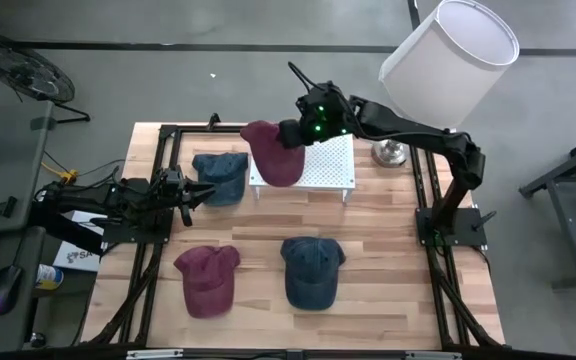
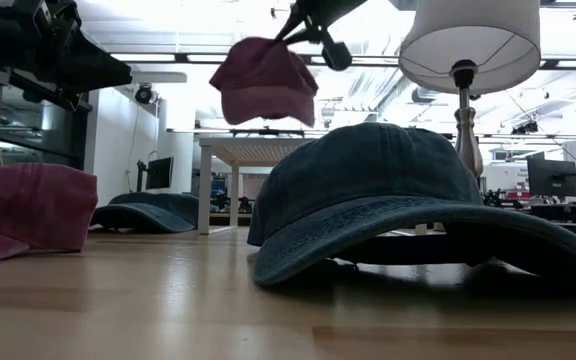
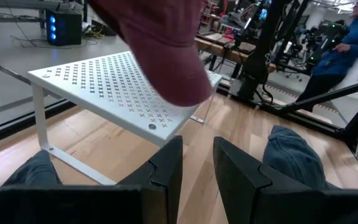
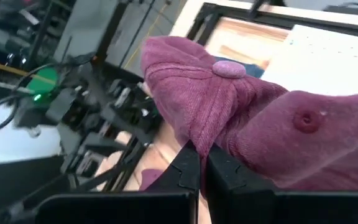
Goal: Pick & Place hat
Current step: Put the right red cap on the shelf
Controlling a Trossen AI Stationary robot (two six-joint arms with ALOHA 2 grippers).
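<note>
A maroon hat hangs in the air over the left edge of the white perforated stand; the low view shows this maroon hat well above the stand's top. My right gripper is shut on it. My left gripper waits well above the table's left, part open, beside a blue hat that lies on the wood. In the left wrist view the left gripper holds nothing. My right gripper pinches a fold of the maroon hat's crown cloth between its two fingers, just beside the top button. The hat is lifted clear and hangs below the fingers, its crown bunched at the pinch.
A second maroon hat and a second blue hat lie on the table's near half. A lamp with a white shade stands at the far right, its base beside the stand. Bare wood shows between the hats.
</note>
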